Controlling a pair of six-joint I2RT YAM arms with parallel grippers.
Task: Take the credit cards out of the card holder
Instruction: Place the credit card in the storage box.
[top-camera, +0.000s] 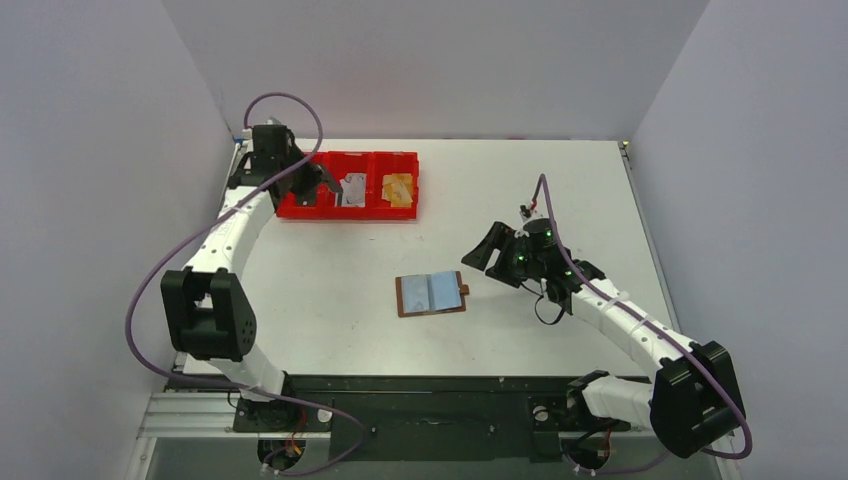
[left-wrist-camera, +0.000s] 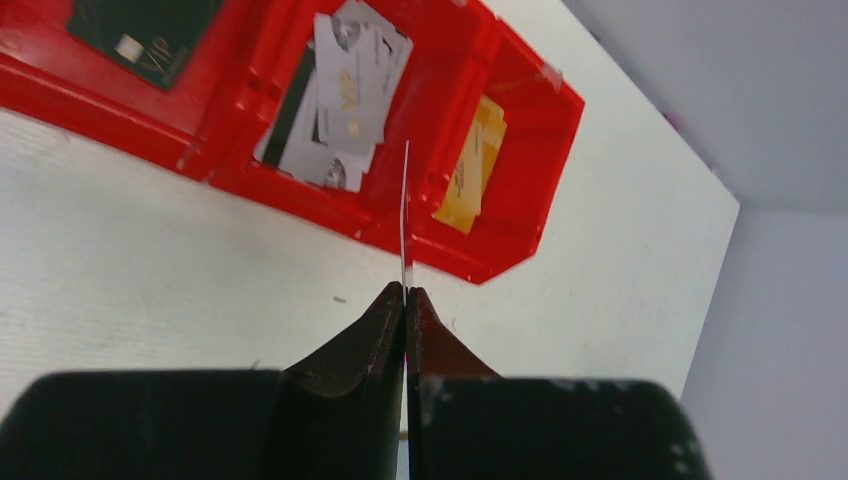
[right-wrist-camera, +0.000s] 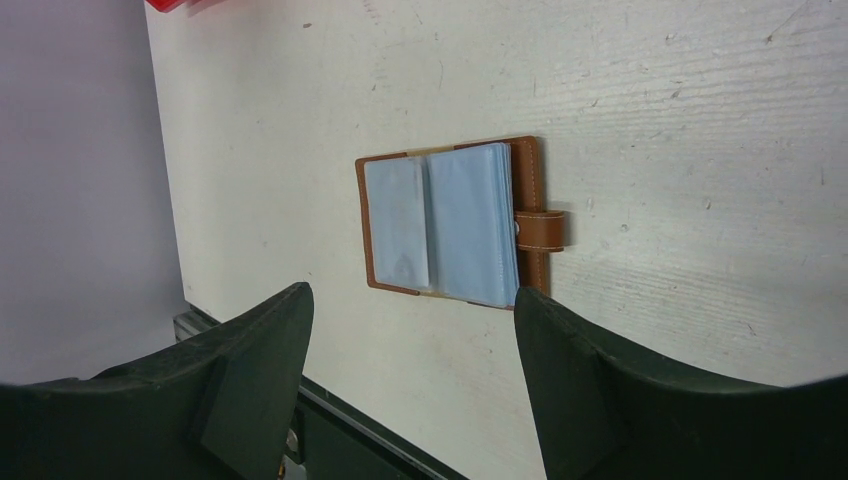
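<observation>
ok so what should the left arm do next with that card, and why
Probably open the left gripper and let the card fall into the red tray. The jaws are pinched shut on the thin card, seen edge-on, above the tray, where silver cards and an orange card already lie. It lines up near a divider, so the compartment is uncertain.

The left arm (top-camera: 238, 222) and right arm (top-camera: 625, 322) are built of white tubular links joined by bulky black joint housings (top-camera: 212, 315). A purple cable (top-camera: 285, 95) runs along each arm. Small green lights (top-camera: 522, 258) glow on the right arm's black wrist block. The left gripper (left-wrist-camera: 405, 298) and right gripper (right-wrist-camera: 412, 295) have matte black fingers (right-wrist-camera: 250, 370), broad at the root and tapering towards the tips.
</observation>
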